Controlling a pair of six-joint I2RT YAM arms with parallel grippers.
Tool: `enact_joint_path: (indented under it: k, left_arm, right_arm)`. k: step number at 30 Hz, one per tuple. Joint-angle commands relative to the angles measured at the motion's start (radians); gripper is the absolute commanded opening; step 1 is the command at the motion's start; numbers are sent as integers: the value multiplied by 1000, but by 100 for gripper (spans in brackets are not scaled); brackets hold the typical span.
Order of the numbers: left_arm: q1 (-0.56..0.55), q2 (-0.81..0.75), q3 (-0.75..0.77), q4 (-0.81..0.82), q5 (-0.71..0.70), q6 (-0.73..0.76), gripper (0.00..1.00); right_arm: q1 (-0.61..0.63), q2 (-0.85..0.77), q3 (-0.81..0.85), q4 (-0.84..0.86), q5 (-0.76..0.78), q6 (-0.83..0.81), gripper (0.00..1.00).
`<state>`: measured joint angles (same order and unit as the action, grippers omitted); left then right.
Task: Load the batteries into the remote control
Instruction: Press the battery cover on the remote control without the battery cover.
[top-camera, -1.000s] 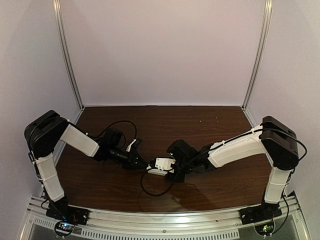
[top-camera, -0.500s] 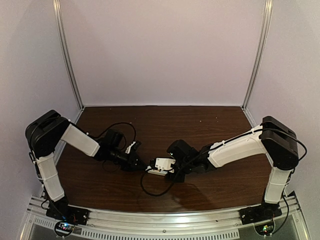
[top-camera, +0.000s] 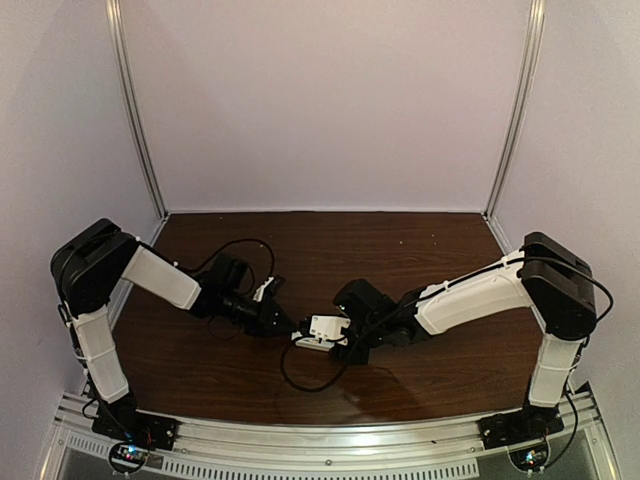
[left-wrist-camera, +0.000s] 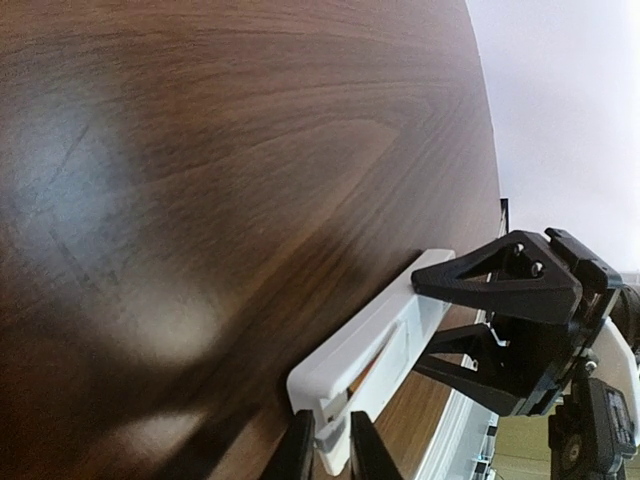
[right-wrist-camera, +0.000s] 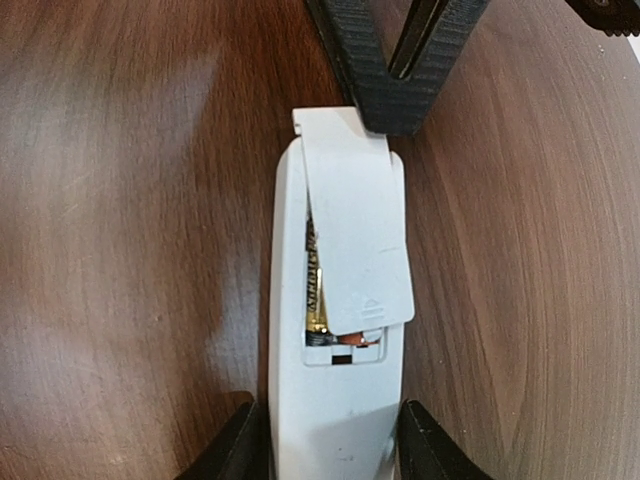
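Remote control (right-wrist-camera: 335, 400) is back-up on the tabletop (right-wrist-camera: 120, 250), its near end clamped in my right hand (right-wrist-camera: 333, 445). Battery (right-wrist-camera: 316, 290) is seated. Cover plate (right-wrist-camera: 355, 240) sits skewed over the bay, unlatched. Left hand (left-wrist-camera: 332, 450) just cracked apart at the far end; can't tell if it's gripping. Cover likely still needs sliding home.

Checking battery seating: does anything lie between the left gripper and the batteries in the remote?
Yes: the loose cover lies skewed over the compartment, hiding the batteries except a gold strip at its edge.
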<state>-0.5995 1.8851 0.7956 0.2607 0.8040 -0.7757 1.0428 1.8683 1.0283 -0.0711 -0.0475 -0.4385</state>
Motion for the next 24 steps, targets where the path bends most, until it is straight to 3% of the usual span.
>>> enact_joint_path:
  k: [1,14,24]
  left_arm:
    - [-6,12,27,-4,-11,28,12]
    - [-13,47,69,-48,-1,62,0]
    - [-16,38,51,-53,5,59,8]
  right_arm:
    - [-3,28,12,-38,15,2,47]
    - [-3,28,13,-41,14,0,47]
    - [-3,32,16,-45,19,3,47]
